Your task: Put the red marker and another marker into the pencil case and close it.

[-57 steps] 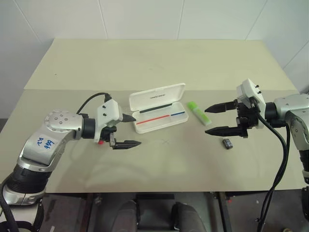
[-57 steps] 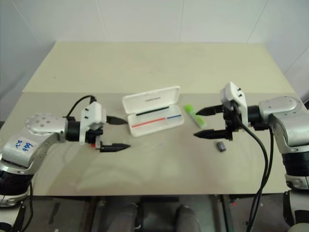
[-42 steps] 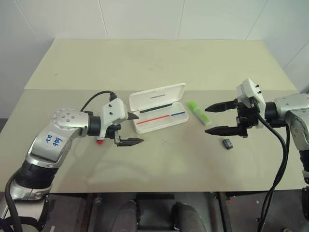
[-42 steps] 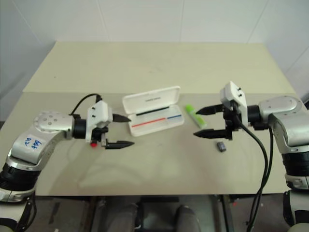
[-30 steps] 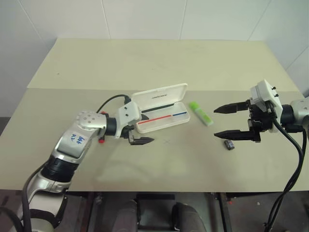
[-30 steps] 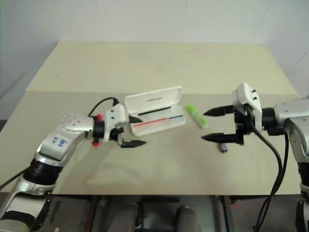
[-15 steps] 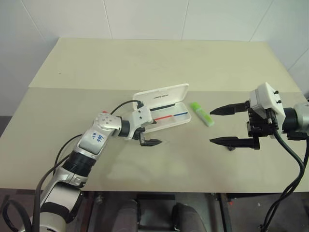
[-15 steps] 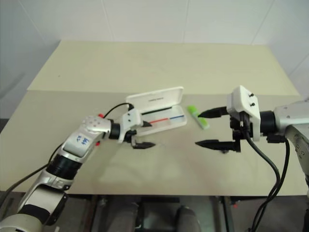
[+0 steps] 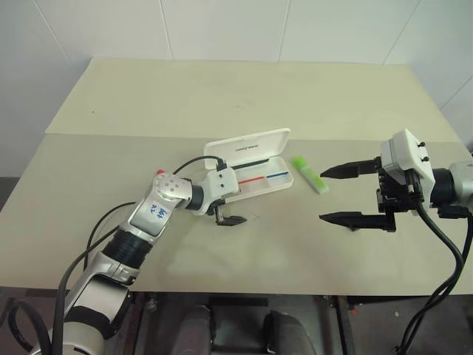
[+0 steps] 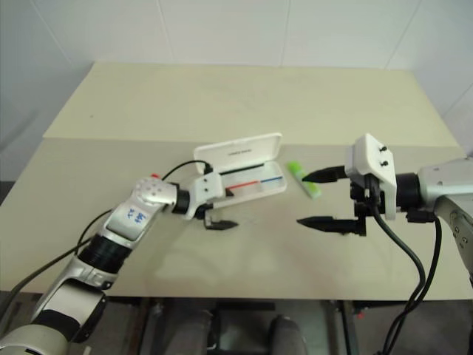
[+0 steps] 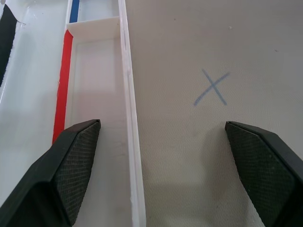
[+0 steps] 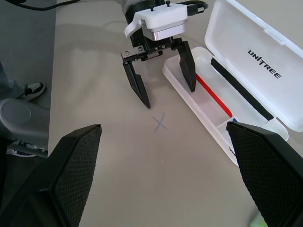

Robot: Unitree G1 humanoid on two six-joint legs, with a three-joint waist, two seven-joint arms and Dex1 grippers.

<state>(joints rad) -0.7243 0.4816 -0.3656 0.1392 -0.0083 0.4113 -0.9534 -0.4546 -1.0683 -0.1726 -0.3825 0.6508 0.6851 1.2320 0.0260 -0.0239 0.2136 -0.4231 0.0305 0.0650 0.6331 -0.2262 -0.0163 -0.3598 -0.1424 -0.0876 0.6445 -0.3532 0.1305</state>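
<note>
Flat white rectangular plastic pencil case [image 9: 247, 146] with rounded corners near the middle of the beige tabletop [image 9: 222, 96], lid thrown back toward the far edge, dark "UNITREE" lettering on the lid's inner face. Thin red, blue and dark stripes inside the tray. No marker to be seen in the tray.

Chunky lime-green highlighter [image 9: 309, 174] with a paler end flat on the tabletop, just beside the case's right short end and apart from it, pointing slantwise toward the near right corner.

Left gripper [image 9: 230, 207] spread wide and empty, low at the case's near long wall toward its left end. In the left wrist view, one black finger [image 11: 71, 161] over the tray beside the red stripe, the other over bare tabletop, the tray's wall between them. Small blue X [image 11: 211, 87] drawn on the tabletop just ahead of the outer finger.

Right gripper [image 9: 323, 196] likewise spread wide with nothing between its fingers, hovering toward the right edge and pointing left at the case. Upper fingertip close by the highlighter's near end; touching or not, cannot tell.
</note>
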